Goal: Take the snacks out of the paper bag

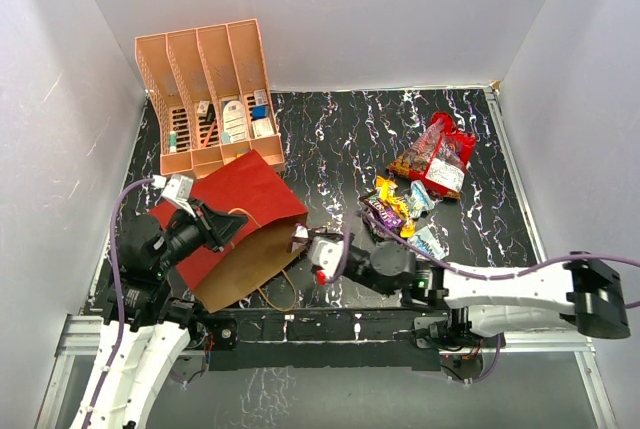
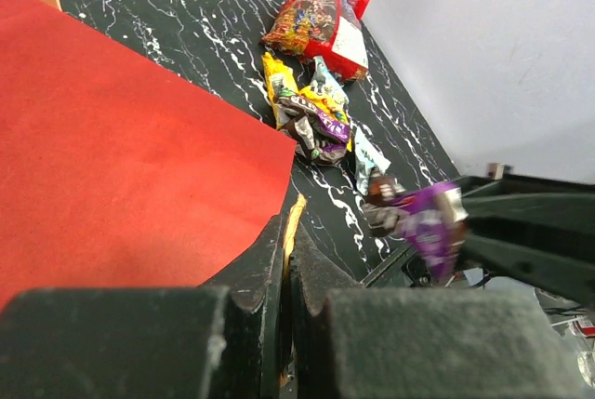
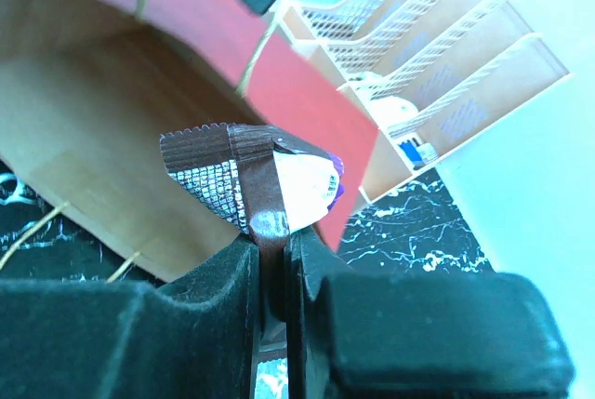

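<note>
The paper bag (image 1: 235, 199) lies on its side, dark red outside, brown mouth (image 1: 250, 267) facing the near edge. My left gripper (image 1: 232, 225) is shut on a tan handle (image 2: 294, 218) at the bag's upper lip (image 2: 121, 157). My right gripper (image 1: 303, 240) is shut on a small purple-and-brown packet (image 3: 270, 180), held just at the bag's mouth (image 3: 84, 139); the packet also shows in the left wrist view (image 2: 426, 222). The red-and-clear sweets bag (image 1: 440, 157) and several small packets (image 1: 400, 207) lie on the table to the right.
The peach slotted file rack (image 1: 212, 99) with small boxes stands at the back left, touching the bag's far end. White walls enclose the black marbled table (image 1: 340, 139). The second handle loop (image 1: 285, 294) lies on the table by the bag's mouth.
</note>
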